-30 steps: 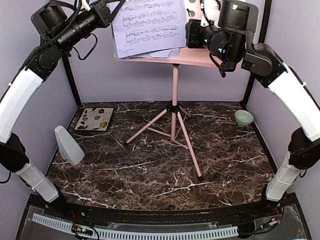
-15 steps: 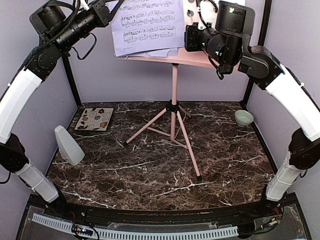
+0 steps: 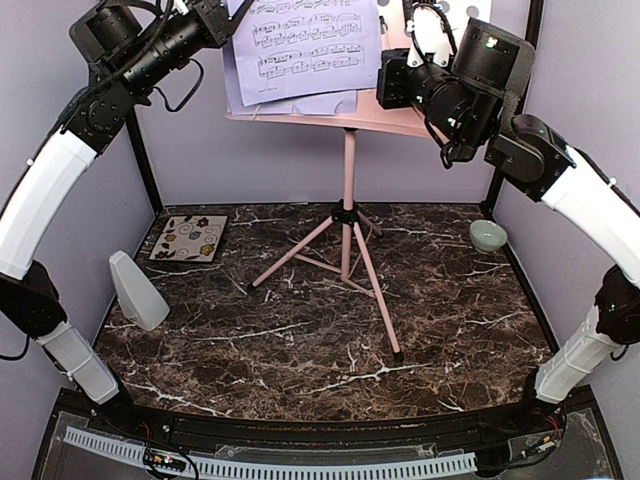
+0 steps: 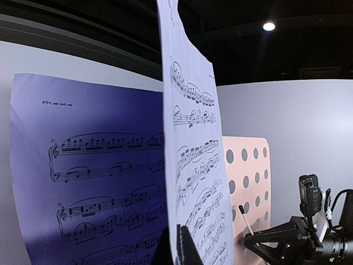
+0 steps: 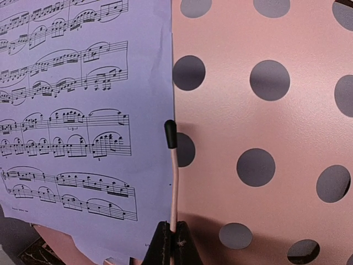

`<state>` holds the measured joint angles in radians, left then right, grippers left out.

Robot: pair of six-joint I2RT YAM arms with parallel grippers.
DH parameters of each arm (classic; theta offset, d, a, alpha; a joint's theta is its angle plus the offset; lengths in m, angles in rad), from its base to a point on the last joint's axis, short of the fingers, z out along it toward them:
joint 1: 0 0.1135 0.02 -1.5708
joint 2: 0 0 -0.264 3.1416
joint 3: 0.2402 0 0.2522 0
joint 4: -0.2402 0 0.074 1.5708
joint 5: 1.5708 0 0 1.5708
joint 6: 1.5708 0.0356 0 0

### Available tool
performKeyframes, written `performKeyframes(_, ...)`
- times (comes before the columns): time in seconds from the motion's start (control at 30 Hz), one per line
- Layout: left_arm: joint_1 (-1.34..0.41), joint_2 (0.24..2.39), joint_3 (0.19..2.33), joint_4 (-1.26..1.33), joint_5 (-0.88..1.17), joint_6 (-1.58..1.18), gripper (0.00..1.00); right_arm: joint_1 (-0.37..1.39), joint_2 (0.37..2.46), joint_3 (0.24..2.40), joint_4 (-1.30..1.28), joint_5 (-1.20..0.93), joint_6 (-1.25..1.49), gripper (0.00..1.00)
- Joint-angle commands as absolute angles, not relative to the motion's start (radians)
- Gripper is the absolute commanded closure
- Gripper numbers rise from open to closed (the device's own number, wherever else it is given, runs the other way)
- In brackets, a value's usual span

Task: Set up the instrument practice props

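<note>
Top external: the metronome [image 3: 137,290] stands upright on the table [image 3: 300,335], well left of the stand [image 3: 349,180] and nearer the arms. The tile [image 3: 189,238] lies flat, left of the stand's legs and farther back by the wall. Level with the stand's plate, the left gripper [image 3: 225,15] is at the upper left, its jaws pinched tight on the front sheet of the pages [image 3: 305,45]. The left wrist view shows that sheet edge-on, rising from the fingertips, with another sheet behind it. The pages lean on the left half of the plate, their lower edges at its ledge. The stand is upright at mid-table on its tripod legs. The right gripper [image 5: 172,244] is at the right of the plate, its jaws closed on the stand's thin pink rod [image 5: 173,176]. The rod's black tip points up, and it lies just at the pages' right edge. The bowl [image 3: 487,235] sits right of the stand near the wall, mouth up, showing its pale-green inside and part of its outer wall.
</note>
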<state>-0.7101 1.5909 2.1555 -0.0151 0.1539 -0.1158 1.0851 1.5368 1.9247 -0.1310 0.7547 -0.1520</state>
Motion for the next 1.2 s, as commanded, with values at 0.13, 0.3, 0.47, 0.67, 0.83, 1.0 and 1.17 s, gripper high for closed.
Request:
performKeyframes(0.13, -0.708, 1.674, 2.253, 0.067, 0.246, -0.173, 1.0, 1.087, 1.497, 1.899, -0.051, 0.696, -0.175, 1.0)
performKeyframes(0.3, -0.71, 1.712, 2.269, 0.097, 0.275, -0.202, 1.0, 1.088, 1.495, 1.893, -0.044, 0.686, -0.182, 1.0)
performKeyframes(0.47, -0.742, 1.753, 2.306, 0.097, 0.296, -0.18, 1.0, 1.088, 1.489, 1.883, -0.038, 0.676, -0.186, 1.0)
performKeyframes(0.67, -0.771, 1.8, 2.336, 0.106, 0.308, -0.159, 1.0, 1.088, 1.483, 1.875, -0.024, 0.659, -0.2, 1.0)
performKeyframes(0.83, -0.784, 1.856, 2.391, 0.119, 0.33, -0.16, 1.0, 1.088, 1.482, 1.871, -0.014, 0.644, -0.203, 1.0)
performKeyframes(1.0, -0.799, 1.887, 2.408, 0.125, 0.356, -0.14, 1.0, 1.088, 1.475, 1.857, -0.011, 0.638, -0.207, 1.0)
performKeyframes(1.17, -0.805, 1.913, 2.424, 0.134, 0.384, -0.136, 1.0, 1.088, 1.473, 1.853, -0.008, 0.629, -0.206, 1.0)
